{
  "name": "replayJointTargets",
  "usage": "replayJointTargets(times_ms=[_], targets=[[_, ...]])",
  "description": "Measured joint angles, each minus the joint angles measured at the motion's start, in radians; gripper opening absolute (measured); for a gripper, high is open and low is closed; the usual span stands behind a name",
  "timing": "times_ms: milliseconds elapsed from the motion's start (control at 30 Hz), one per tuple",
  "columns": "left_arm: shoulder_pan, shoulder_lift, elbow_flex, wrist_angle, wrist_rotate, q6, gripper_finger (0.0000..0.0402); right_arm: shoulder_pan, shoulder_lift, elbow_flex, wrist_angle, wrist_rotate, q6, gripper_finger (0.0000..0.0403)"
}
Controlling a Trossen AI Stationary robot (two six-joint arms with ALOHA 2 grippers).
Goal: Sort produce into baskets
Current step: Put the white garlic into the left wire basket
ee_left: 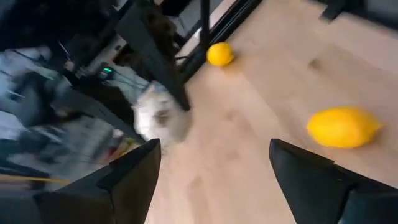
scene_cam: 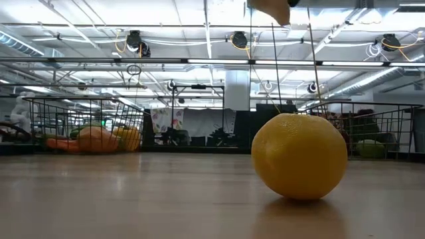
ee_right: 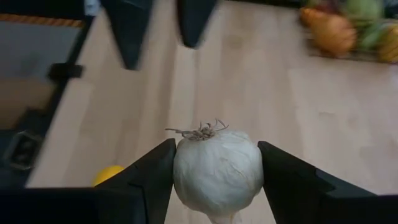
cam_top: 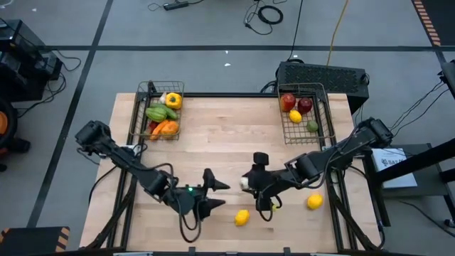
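Note:
A white garlic bulb sits between the fingers of my right gripper, which is shut on it above the table's near middle. My left gripper stands open just left of it, its fingers bare and facing the garlic. Two lemons lie on the wood, one near the front edge and one to the right. The left basket holds peppers and green vegetables. The right basket holds red apples, a lemon and a green fruit. My right gripper pinches the garlic bulb's two round sides between its two fingers. The fingers slant down from the table's right side. The bulb's root tuft points forward past the fingertips. The bulb hangs clear of the table, showing at the low view's top edge.
A black box stands behind the right basket. The near lemon fills the low view's foreground. Bare wood lies between the two baskets. The table's dark frame rails run along its left and right edges.

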Motion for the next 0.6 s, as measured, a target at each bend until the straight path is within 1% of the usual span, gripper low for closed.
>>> replayJointTargets(times_ms=[67, 167, 333, 467, 533, 600], targets=[[-0.004, 0.029, 0.0, 0.055, -0.032, 0.067, 0.0306, -0.006, 0.0, 0.0, -0.005, -0.069, -0.001, 0.0208], [-0.005, 0.064, 0.0, 0.137, -0.032, 0.135, 0.0306, -0.009, 0.0, 0.0, -0.007, -0.146, 0.015, 0.0208], [-0.003, 0.117, 0.0, 0.194, -0.031, 0.288, 0.0306, -0.009, 0.0, 0.0, -0.001, -0.16, 0.029, 0.0208], [0.014, 0.162, 0.0, 0.32, -0.031, 0.4, 0.0306, -0.014, 0.0, 0.0, -0.001, -0.165, 0.041, 0.0208], [0.025, 0.179, 0.0, 0.365, -0.052, 0.445, 0.0306, -0.017, 0.0, 0.0, 0.0, -0.165, 0.047, 0.0208], [0.036, 0.183, 0.0, 0.37, -0.063, 0.471, 0.0306, -0.02, 0.0, 0.0, 0.0, -0.165, 0.05, 0.0208]])
